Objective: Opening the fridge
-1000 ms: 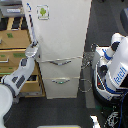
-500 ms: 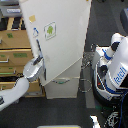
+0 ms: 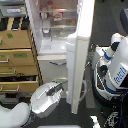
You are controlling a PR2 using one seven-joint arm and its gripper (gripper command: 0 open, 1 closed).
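The tall white fridge (image 3: 52, 30) stands at the top middle of the exterior view. Its large upper door (image 3: 80, 50) is swung wide open and shows nearly edge-on. Lit shelves with food show inside. My white arm comes in from the lower left. My gripper (image 3: 59, 89) is low, just to the exterior view's left of the door's bottom edge. Its dark fingers point toward the door, and I cannot tell whether they grip it. The fridge's lower drawers are mostly hidden behind my arm and the door.
A tan wooden drawer cabinet (image 3: 17, 57) stands to the exterior view's left of the fridge. A white and blue robot body (image 3: 115, 70) stands close to the right of the open door. The floor is dark.
The upper door has swung from slightly ajar to wide open. My arm and gripper have moved with it toward the exterior view's right and lower down.
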